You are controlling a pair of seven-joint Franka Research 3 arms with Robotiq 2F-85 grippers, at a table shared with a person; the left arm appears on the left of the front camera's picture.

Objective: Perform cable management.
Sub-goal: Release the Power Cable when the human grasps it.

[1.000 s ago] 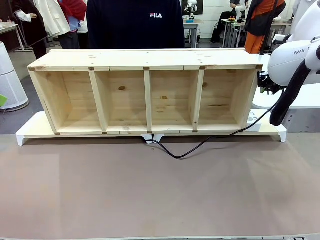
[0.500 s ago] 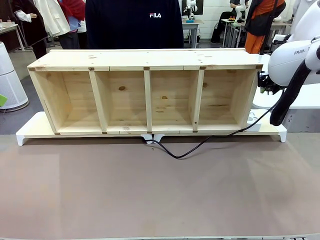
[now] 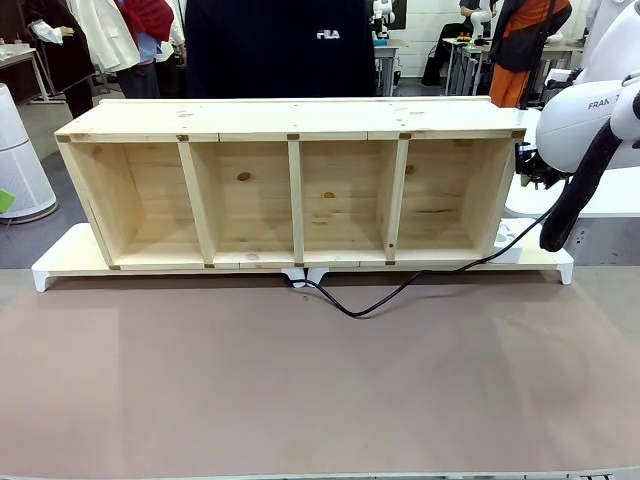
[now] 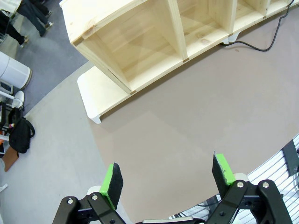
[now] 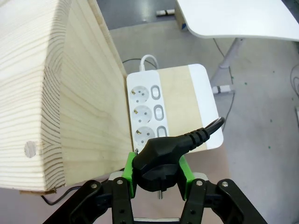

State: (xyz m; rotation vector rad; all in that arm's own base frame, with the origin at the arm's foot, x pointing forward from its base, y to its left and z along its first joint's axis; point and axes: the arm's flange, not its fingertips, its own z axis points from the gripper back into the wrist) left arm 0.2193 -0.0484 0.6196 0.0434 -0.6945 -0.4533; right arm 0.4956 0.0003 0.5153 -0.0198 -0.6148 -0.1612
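Where the right wrist view looks down its own fingers, the right gripper (image 5: 158, 173) is clamped on the round black plug (image 5: 156, 163) of the cable (image 3: 400, 288), green pads pressed to either side of it, with a metal pin showing beneath; the lower fingers are cut off by the bottom edge. Just beyond it lies a white power strip (image 5: 148, 109) with three sockets and switches, resting on a pale board with white ends (image 5: 196, 107) and pressed against the end wall of the wooden shelf (image 3: 295, 185), which blocks everything to that side. In the left wrist view the left gripper (image 4: 169, 179) hangs with its pads well apart and nothing between them, above the brown table mat (image 4: 187, 130). From the front, the cable leaves a small white clip (image 3: 300, 275) under the shelf's middle divider, sags in a loop on the mat, then climbs toward the right end, where its upper run is lost behind the right arm (image 3: 590, 110) and its thick braided sleeve (image 3: 580, 190); the gripper itself is hard to make out there. Four open compartments face the camera. At the far side stands a person in a dark top (image 3: 285, 45), cut off at the top edge, who has shifted a little toward the right arm's side since a second ago; arm, cable and shelf lie as before.
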